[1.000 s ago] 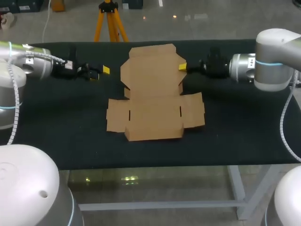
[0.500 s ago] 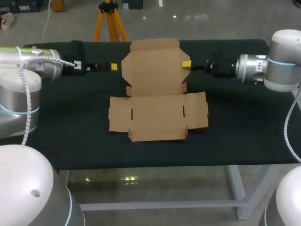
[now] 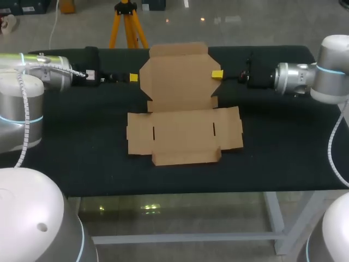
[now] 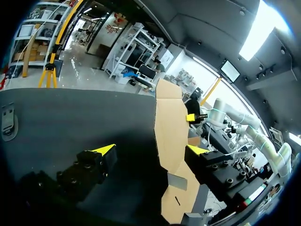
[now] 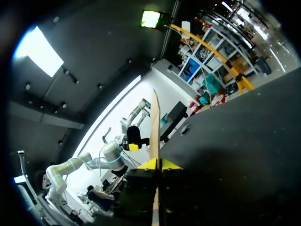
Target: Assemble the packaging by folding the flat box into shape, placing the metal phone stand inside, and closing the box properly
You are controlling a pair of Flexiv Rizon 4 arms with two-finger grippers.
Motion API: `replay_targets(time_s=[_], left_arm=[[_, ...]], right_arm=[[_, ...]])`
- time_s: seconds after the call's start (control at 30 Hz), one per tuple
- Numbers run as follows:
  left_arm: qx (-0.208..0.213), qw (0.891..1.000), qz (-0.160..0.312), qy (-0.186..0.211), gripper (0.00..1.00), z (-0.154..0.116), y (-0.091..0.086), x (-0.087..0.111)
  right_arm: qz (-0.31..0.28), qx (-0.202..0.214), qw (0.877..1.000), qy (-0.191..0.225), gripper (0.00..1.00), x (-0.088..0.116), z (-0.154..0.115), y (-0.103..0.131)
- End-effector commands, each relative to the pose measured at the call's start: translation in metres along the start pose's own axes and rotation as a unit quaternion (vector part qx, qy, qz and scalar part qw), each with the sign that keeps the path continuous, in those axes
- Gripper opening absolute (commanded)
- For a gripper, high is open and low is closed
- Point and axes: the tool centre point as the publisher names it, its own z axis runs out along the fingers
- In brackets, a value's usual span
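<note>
the flat box [image 3: 182, 117] is plain brown cardboard, die-cut with side flaps and thin slots, unfolded, with its far panel held up over the middle of the matte black table [image 3: 76, 147]. the right gripper [image 5: 160, 164] is pinched on the thin edge of its far panel (seen edge-on). the left gripper [image 4: 151, 149] is spread wide at the opposite edge

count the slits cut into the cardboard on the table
2, both in the wide middle panel of the flat box: the left slit beside the left side flap, the right slit beside the right side flap. The head view shows no others; fainter cuts could be missed.
</note>
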Motion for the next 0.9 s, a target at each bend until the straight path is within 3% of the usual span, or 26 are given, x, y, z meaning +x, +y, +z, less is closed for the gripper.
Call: replay_targets(time_s=[0.03, 0.3, 0.63, 0.8, 0.9], left_arm=[[0.011, 0.999, 0.035, -0.012, 1.00, 0.004, 0.001, 0.004], [0.050, 0.992, 0.100, 0.066, 1.00, 0.019, -0.012, 0.013], [0.058, 0.982, 0.147, 0.106, 1.00, 0.038, -0.025, 0.034], [0.064, 0.977, 0.163, 0.117, 1.00, 0.045, -0.028, 0.047], [0.064, 0.976, 0.171, 0.120, 0.89, 0.048, -0.029, 0.052]], right_arm=[[-0.001, 0.001, 0.997, 0.077, 0.00, -0.005, 0.000, 0.001], [-0.036, 0.010, 0.996, 0.078, 0.00, 0.010, 0.008, 0.009], [-0.063, 0.009, 0.995, 0.079, 0.00, 0.022, 0.010, 0.016], [-0.071, -0.011, 0.995, 0.074, 0.00, 0.023, 0.008, 0.019], [-0.073, -0.017, 0.995, 0.071, 0.00, 0.023, 0.008, 0.020]])
